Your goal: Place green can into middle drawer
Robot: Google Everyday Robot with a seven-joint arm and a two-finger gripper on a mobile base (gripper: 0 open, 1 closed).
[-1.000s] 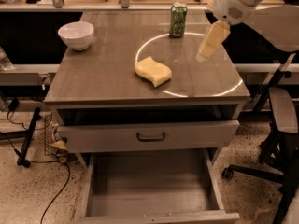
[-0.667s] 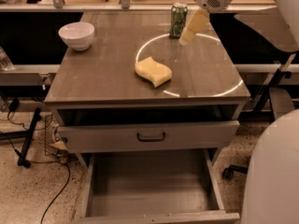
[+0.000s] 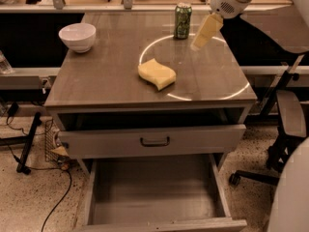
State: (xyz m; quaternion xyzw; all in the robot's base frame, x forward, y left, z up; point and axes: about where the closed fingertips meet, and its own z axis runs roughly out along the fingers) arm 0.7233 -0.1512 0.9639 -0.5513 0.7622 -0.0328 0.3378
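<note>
Nearest the camera, the middle drawer (image 3: 153, 193) stands pulled out at the bottom of the cabinet, its grey floor bare. Above it the grey drawer with the dark bar handle (image 3: 154, 141) sits a little way out. On the table top (image 3: 101, 83), a yellow sponge (image 3: 157, 74) lies near the middle, on the edge of a pale ring (image 3: 186, 98) marked on the surface, and a white bowl (image 3: 77, 36) stands towards the far left corner. Farther back on the right, the gripper (image 3: 197, 44) hangs tilted, its pale yellow tip pointing down and left above the table. How far it is open cannot be told, and it has hold of nothing. The green can (image 3: 182, 21) stands upright at the far edge of the table, just beside the gripper on its left and a little behind it, with a narrow gap between them
</note>
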